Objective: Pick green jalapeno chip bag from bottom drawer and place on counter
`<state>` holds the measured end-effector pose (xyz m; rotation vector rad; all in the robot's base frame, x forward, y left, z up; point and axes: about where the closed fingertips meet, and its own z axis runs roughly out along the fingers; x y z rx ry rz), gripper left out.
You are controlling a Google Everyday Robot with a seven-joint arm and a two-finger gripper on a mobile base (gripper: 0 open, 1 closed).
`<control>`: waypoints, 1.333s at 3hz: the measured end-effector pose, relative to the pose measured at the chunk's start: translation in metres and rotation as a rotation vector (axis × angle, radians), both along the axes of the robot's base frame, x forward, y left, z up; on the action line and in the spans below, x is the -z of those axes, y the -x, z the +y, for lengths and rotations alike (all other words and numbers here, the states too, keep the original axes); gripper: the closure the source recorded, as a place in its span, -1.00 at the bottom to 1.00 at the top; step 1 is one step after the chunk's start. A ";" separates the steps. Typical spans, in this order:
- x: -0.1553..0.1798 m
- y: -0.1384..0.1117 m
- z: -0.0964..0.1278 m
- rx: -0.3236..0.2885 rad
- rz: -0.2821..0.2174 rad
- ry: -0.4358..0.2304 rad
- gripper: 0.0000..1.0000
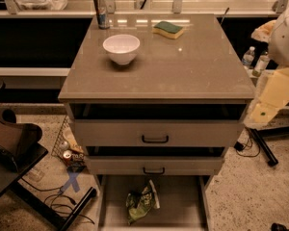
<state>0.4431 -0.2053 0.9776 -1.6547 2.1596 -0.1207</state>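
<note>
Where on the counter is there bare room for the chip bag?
The counter is bare across its front half, from the white bowl and sponge forward to the front edge, and along the right side too. The back left is crowded with the can and bowl. The gripper hangs beyond the right edge.

Dim warm light, glare on counter, gripper pale at right edge.

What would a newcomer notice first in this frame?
The green jalapeno chip bag lies crumpled on the floor of the open bottom drawer. On the counter stand a white bowl, a sponge and a can. The gripper hangs off the counter's right side, far from the bag.
</note>
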 end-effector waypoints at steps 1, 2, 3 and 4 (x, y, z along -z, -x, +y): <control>0.036 0.006 0.012 0.006 -0.027 -0.082 -1.00; 0.127 0.023 0.044 -0.039 -0.005 -0.239 -1.00; 0.198 0.027 0.072 -0.081 -0.011 -0.373 -1.00; 0.268 0.003 0.102 -0.078 -0.072 -0.520 -1.00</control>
